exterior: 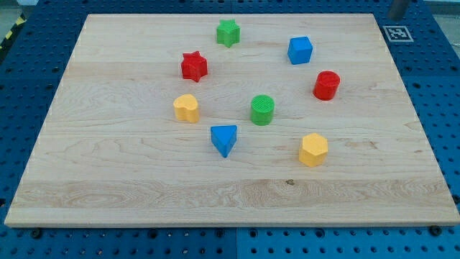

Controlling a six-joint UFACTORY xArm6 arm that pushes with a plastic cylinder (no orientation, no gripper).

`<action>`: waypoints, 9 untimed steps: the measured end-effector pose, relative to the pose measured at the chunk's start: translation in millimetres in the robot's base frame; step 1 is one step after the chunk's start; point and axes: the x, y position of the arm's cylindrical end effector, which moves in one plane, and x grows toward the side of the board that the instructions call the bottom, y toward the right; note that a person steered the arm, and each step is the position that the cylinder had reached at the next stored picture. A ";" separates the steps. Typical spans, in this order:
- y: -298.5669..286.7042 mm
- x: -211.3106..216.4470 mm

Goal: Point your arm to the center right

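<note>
Several blocks lie on the wooden board [108,180]. A green star [228,32] is at the top middle and a blue cube [300,50] at the upper right. A red star [193,66] is at the upper left and a red cylinder [326,85] at the right. A yellow rounded block [186,108] is left of centre, a green cylinder [262,109] at the centre. A blue triangle [224,139] and a yellow hexagon [313,150] lie lower down. Only a short grey end of my rod shows at the view's top right; my tip [394,16] is just past the board's top right corner, far from every block.
A blue perforated table [438,86] surrounds the board. A black and white marker tag [397,33] lies beside the board's top right corner. A yellow and black striped edge [8,32] shows at the view's top left.
</note>
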 end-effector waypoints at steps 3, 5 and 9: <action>0.0 -1.8; -32.9 12.4; -75.0 154.3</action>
